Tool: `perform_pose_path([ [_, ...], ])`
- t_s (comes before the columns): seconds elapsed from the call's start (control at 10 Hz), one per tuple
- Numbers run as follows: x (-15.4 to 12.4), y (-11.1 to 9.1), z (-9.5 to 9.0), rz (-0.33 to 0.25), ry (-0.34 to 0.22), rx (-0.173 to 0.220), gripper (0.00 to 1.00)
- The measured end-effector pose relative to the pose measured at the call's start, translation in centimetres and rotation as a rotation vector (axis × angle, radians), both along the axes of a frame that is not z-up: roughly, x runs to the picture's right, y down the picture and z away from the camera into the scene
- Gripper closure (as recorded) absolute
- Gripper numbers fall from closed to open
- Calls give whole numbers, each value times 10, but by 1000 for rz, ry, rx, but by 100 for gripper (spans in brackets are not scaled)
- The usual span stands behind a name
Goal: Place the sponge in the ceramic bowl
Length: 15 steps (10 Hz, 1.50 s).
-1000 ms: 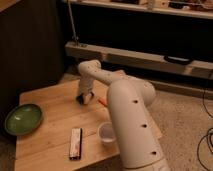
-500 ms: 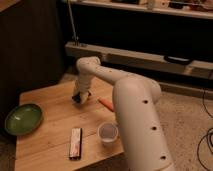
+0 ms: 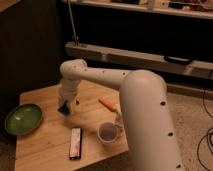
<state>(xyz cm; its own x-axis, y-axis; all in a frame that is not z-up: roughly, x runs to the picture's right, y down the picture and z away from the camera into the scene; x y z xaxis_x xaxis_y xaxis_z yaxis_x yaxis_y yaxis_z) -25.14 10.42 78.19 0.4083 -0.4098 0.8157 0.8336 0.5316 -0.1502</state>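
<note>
Gripper (image 3: pixel 64 103) hangs fingers-down over the left-centre of the wooden table (image 3: pixel 45 150), clamped on the sponge (image 3: pixel 63 108). The ceramic bowl (image 3: pixel 23 119) stands near the table's left edge, apart from the sponge and to its left.

To do the carry well, hold the grip firm and lift the sponge high enough to pass over the bowl's darker rim. Let go only when it is low over the bowl's middle, since a light block could bounce out of so shallow a dish. The 3 other items, an orange stick (image 3: pixel 109 104), a white cup (image 3: pixel 108 132) and a dark-and-white bar (image 3: pixel 75 143), lie to the right, off that path.

The sponge shows as a small dark-blue block at the fingertips. It seems to sit well clear of the tabletop, though the dim light leaves that unsure. The bowl is wide and green, with nothing visible inside.
</note>
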Motion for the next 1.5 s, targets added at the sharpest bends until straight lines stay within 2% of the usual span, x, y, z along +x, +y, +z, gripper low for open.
perform_pose_path([
  [0.1, -19, 13, -22, -35, -45, 5, 100],
  [0.4, -71, 39, -69, -103, -139, 12, 100],
  [0.5, -96, 51, -87, -131, -180, 12, 100],
  [0.8, -165, 81, -120, -184, -264, 11, 100],
  [1.1, -210, 100, -132, -181, -289, 11, 100],
  [1.2, -220, 100, -131, -167, -285, 10, 100],
  [1.4, -232, 90, -118, -128, -263, 5, 100],
  [1.5, -236, 76, -104, -102, -244, 4, 100],
])
